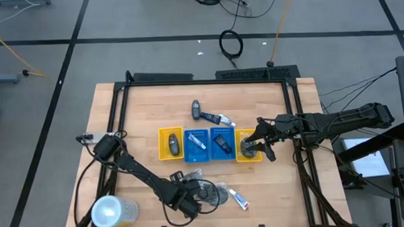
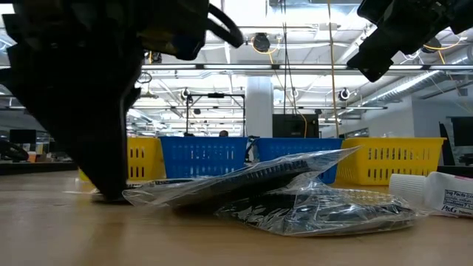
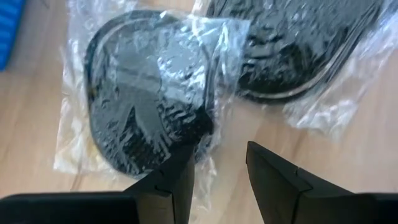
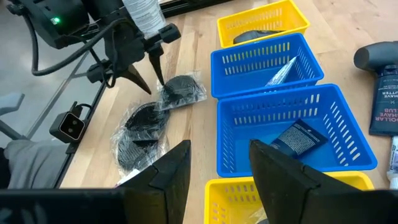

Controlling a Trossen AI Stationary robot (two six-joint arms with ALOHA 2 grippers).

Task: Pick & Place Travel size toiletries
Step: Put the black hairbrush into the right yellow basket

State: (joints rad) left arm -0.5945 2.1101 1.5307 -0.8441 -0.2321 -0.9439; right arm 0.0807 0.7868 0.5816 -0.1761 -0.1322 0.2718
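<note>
Wooden worktop [image 1: 134, 109] is seen carrying a row of four slotted plastic trays: a yellow tray [image 1: 170, 143], two blue trays [image 1: 196, 145] [image 1: 220, 144] and a second yellow tray [image 1: 249, 145]. The left claw [image 3: 217, 171] is lowered at the near edge, with its fingers spread, over a dark round mesh puff in a clear plastic wrapper [image 3: 146, 102]; one finger [image 3: 177, 180] is touching the wrapper's edge, and nothing is pinched. A second wrapped dark puff [image 3: 292, 43] is lying just beside the first, overlapping it. A white tube with a blue and red end [image 1: 239, 200] is resting near them on the wood.

The right claw [image 4: 217, 168] is held spread above the right-hand yellow tray, with nothing between its fingers. A dark packet [image 4: 298, 138] is seen in the nearer blue tray, a white tube [image 4: 280, 71] in the next. Behind the trays a dark grey bottle [image 1: 196, 109] and a dark tube [image 1: 209, 116] are lying on the worktop. A large clear whitish cup [image 1: 111, 211] is standing at the left near corner.
</note>
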